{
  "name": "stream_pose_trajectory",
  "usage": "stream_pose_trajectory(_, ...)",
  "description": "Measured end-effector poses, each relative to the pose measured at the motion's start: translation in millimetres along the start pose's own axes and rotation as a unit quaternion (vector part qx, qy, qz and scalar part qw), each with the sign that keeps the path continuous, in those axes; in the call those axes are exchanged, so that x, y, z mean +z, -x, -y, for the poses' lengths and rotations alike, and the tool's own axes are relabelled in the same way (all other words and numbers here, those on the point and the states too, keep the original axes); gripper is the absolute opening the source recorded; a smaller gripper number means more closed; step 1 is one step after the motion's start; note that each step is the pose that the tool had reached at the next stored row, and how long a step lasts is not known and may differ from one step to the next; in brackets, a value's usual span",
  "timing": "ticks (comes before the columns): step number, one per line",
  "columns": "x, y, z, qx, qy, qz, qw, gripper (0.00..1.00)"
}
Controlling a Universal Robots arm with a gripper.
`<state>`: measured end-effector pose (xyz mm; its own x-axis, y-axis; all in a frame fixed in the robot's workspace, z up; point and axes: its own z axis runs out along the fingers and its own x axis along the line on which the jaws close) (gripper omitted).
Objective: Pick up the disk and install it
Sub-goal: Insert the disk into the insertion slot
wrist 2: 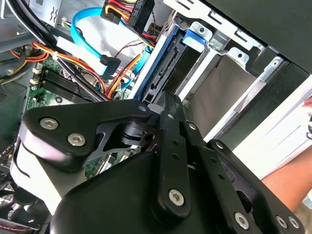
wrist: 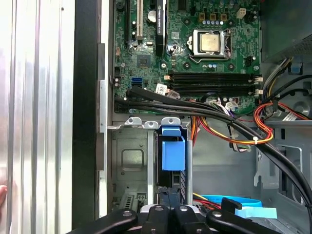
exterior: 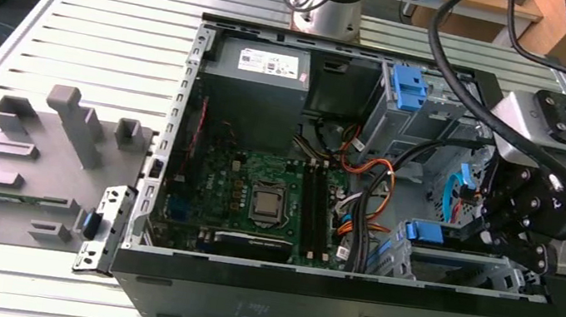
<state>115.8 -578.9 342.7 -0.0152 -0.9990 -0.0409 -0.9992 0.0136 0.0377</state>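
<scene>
Little text can be read: the white label (exterior: 265, 61) on the power supply (exterior: 259, 96) beside the motherboard (exterior: 257, 180) carries only illegible print, and the small white tag (wrist: 161, 88) on a cable (wrist: 141, 92) crossing the motherboard's edge is equally unreadable.

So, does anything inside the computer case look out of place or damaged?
Nothing looks damaged. One blue cable hangs loose, its plug unconnected, near the disk in the drive cage.
</scene>
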Motion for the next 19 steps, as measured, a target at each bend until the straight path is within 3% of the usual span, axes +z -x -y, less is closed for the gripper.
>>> stream_pose_trajectory(4,2.1,-0.1,-1.9,-0.002,-0.0091,0.0013,0.99996,0.11)
stream_pose_trajectory(12,3.6,2.0,-3.1,-0.002,-0.0097,0.0014,0.99995,0.11)
stream_pose_trajectory(19,14.6,1.9,-3.0,-0.002,-0.0098,0.0013,0.99995,0.11)
